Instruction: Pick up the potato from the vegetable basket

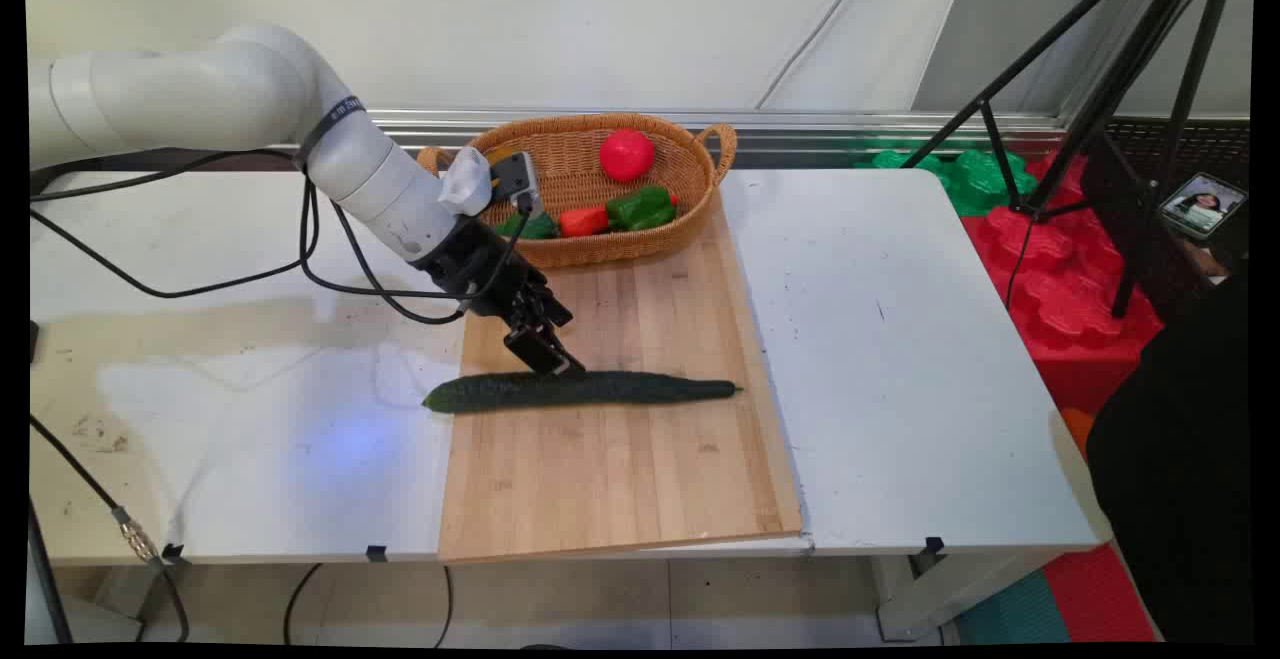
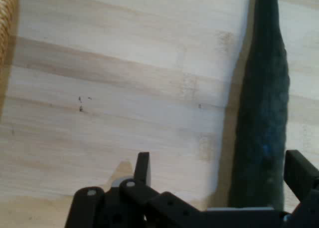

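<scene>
A long dark green cucumber (image 1: 580,390) lies crosswise on the wooden cutting board (image 1: 620,479), its left tip hanging over the board's left edge. My gripper (image 1: 558,363) is low over the cucumber's back side, left of its middle. In the hand view the gripper (image 2: 220,169) is open, and the cucumber (image 2: 263,118) runs up the picture between the two fingers, close to the right finger (image 2: 299,170). The left finger (image 2: 142,167) stands over bare board (image 2: 124,88). Nothing is gripped.
Behind the board a wicker basket (image 1: 580,144) holds a red tomato (image 1: 627,154), green peppers (image 1: 640,207) and a red pepper (image 1: 583,221). Black cables hang from the arm on the left. A black tripod (image 1: 1110,89) and red and green foam mats (image 1: 1050,259) stand beyond the table's right side.
</scene>
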Controlling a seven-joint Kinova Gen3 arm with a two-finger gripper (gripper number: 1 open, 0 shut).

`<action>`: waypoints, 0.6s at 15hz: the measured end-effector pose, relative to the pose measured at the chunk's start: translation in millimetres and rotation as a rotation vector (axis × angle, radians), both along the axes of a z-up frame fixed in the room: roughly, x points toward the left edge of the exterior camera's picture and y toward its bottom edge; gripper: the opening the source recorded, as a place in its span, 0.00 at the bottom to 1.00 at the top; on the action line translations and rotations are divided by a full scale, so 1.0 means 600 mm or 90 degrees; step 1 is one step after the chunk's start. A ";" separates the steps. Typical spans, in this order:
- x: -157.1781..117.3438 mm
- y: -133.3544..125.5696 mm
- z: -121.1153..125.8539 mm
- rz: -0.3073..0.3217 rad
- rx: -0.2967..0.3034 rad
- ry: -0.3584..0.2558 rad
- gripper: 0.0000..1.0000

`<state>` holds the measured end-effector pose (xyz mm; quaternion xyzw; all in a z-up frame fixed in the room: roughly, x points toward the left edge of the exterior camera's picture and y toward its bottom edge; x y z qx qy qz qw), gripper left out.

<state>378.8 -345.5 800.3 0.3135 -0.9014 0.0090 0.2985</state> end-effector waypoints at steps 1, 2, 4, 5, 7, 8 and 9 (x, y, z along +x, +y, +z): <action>0.002 0.002 0.003 0.000 -0.004 0.003 1.00; 0.005 0.004 0.007 0.000 -0.008 0.005 1.00; 0.014 0.011 0.019 -0.003 -0.020 0.012 1.00; 0.020 0.016 0.027 -0.005 -0.026 0.016 1.00; 0.032 0.026 0.045 -0.011 -0.040 0.024 1.00; 0.039 0.031 0.054 -0.015 -0.047 0.027 1.00; 0.049 0.038 0.066 -0.017 -0.055 0.031 1.00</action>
